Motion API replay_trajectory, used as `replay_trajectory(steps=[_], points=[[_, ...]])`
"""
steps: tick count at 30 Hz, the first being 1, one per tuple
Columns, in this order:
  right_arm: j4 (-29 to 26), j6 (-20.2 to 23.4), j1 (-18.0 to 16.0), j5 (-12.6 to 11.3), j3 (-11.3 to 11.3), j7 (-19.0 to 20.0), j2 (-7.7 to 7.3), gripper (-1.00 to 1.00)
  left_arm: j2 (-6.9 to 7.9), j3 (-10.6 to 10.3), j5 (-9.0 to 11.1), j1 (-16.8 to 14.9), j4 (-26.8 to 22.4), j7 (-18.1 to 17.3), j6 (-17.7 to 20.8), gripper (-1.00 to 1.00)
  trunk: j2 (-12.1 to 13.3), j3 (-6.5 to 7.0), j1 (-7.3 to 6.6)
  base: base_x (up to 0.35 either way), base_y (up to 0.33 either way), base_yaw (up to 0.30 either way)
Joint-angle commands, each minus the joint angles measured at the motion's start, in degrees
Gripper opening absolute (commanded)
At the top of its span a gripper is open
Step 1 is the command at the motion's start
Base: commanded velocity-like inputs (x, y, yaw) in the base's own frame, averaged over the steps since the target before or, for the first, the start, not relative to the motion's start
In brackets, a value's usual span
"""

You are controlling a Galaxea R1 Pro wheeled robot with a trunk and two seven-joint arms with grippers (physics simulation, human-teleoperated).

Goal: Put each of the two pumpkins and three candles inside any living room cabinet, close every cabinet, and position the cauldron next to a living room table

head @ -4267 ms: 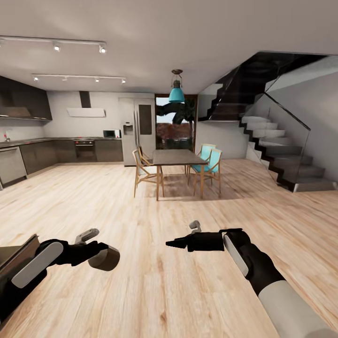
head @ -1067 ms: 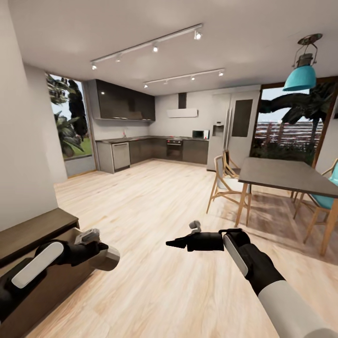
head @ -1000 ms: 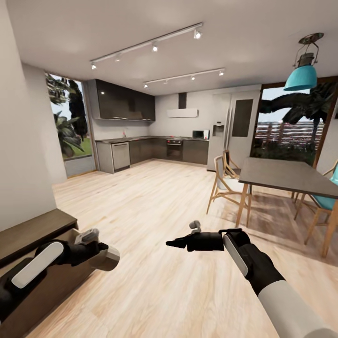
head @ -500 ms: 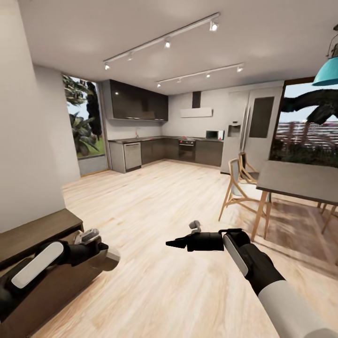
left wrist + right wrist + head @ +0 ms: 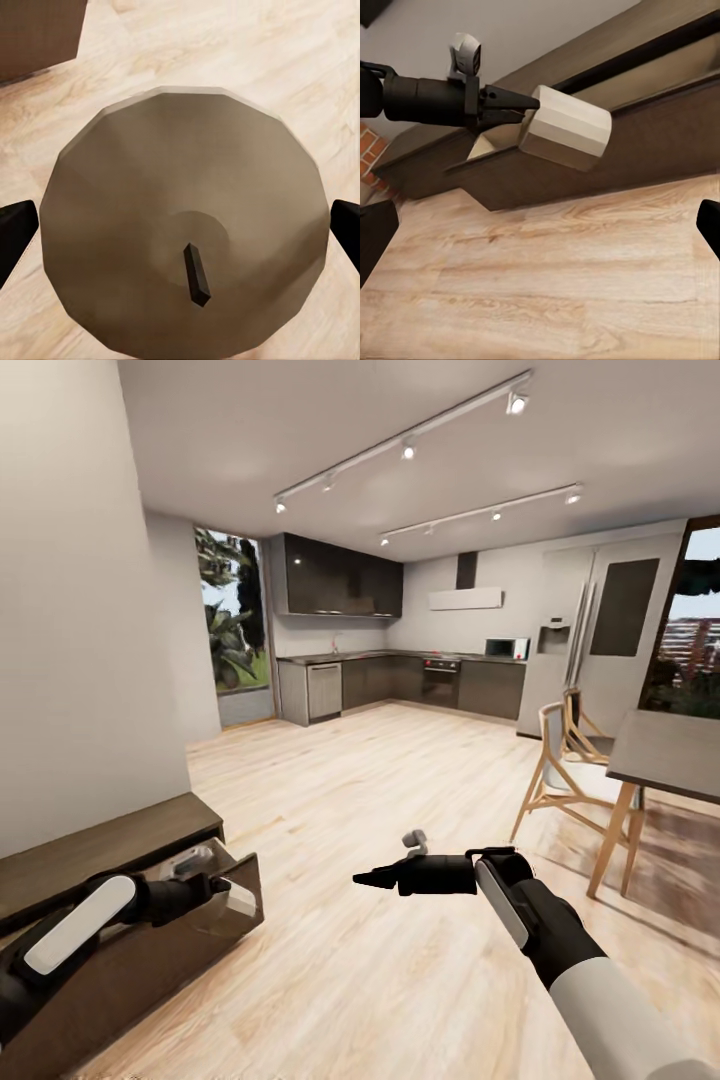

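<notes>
Carrying a candle [image 5: 564, 127], the left gripper [image 5: 514, 105] pinches its faceted beige cylinder with a short dark wick beside the cabinet's [image 5: 100, 850] open drawer [image 5: 215, 925]. Dropping it on the floor looks possible if released short of the drawer. The right gripper [image 5: 375, 878] looks wide open, empty, over pale wood planks.

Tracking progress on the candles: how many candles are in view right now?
1: a beige candle with a dark wick, held in the left gripper over the floor in front of the open drawer of the cabinet. Others may be out of view.
</notes>
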Motion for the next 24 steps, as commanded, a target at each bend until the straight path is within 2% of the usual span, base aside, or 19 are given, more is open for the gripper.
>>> replay_trajectory(steps=[1, 24], points=[[-0.1, 0.3, 0.0, -0.3, 0.1, -0.1, -0.07, 1.00, 0.04, -0.2, 0.6, -0.1, -0.1, 0.5, -0.1, -1.00, 0.0, -0.07, -0.01, 0.000, 0.000, 0.287], [-0.1, 0.3, 0.0, -0.3, 0.1, -0.2, -0.06, 1.00, 0.01, -0.2, 0.6, -0.1, -0.1, 0.5, -0.1, -1.00, 0.0, -0.07, -0.01, 0.009, -0.009, 0.287]])
